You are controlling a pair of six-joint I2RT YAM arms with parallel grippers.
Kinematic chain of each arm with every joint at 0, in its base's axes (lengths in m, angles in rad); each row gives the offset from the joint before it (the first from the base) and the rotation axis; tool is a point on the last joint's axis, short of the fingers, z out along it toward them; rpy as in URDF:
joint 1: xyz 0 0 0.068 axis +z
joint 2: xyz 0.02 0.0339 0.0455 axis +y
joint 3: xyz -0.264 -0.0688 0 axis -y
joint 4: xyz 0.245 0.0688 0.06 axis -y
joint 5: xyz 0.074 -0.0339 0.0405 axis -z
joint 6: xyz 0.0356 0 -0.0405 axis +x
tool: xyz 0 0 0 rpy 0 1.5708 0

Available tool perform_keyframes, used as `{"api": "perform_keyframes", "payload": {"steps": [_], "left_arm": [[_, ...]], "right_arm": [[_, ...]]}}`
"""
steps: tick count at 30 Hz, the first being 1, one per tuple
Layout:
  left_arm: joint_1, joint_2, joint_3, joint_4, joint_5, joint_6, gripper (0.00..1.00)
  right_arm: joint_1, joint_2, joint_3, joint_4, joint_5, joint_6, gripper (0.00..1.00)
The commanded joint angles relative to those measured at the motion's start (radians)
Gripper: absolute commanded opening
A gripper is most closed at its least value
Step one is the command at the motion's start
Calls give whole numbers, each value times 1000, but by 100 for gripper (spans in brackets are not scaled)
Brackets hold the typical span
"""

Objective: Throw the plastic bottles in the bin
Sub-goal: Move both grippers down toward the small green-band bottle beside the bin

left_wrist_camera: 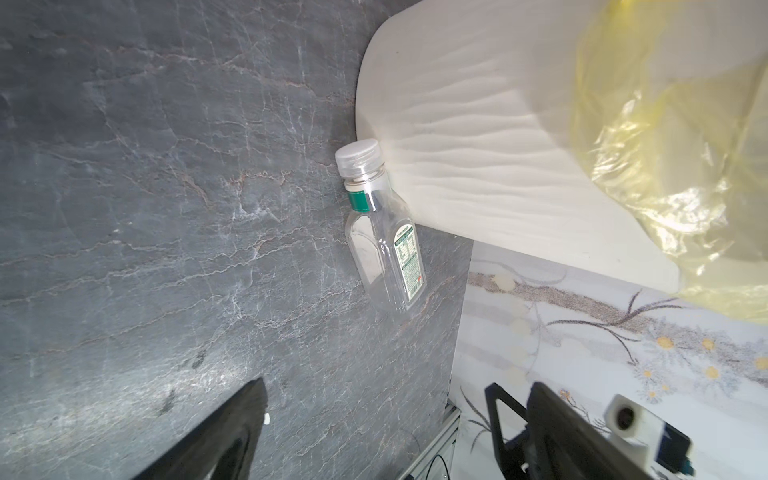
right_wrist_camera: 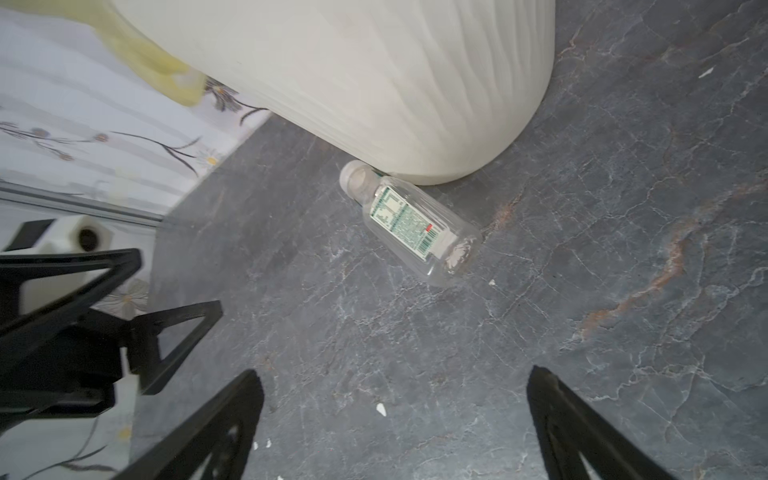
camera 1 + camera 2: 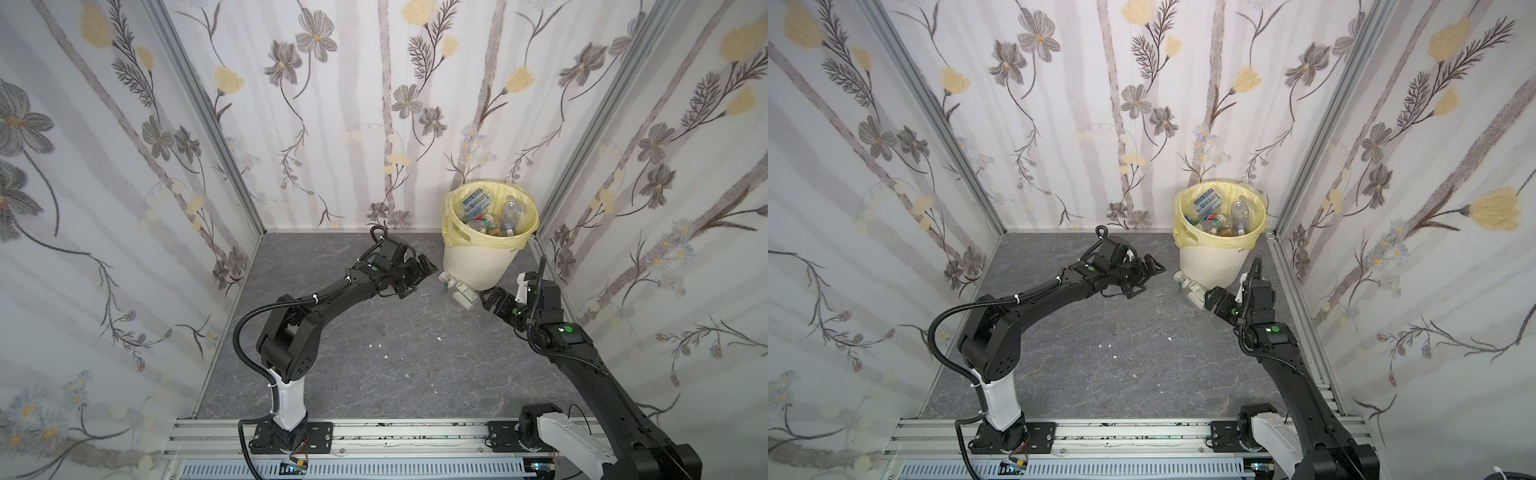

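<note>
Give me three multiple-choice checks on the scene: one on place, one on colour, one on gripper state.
1. Where is the clear bottle that is not yet in the bin?
A) Standing upright by a wall
B) Lying on the floor against the bin's base
C) Held in a gripper

2. What colour is the bin's bag?
A) Black
B) Blue
C) Pale yellow

3. How are the left gripper and right gripper?
A) Both open, empty
B) Both shut
C) Right shut on the bottle

Answers:
1 B: both wrist views show it on its side, touching the base.
2 C: yellow film folds over the rim.
3 A: jaws spread, nothing between them.
</note>
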Motion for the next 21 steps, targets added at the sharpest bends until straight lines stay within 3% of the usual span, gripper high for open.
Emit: {"api": "perform_keyframes", "payload": {"steps": [1, 11, 21], "left_arm": [[2, -37, -33, 105, 22, -54, 100], [25, -131, -141, 111, 26, -73, 100], [70, -158, -208, 111, 42, -76, 100]], "right_arm": [[10, 61, -19, 160, 47, -58, 100], [19, 325, 45, 317, 61, -166, 100], [49, 517, 138, 393, 39, -197, 100]]}}
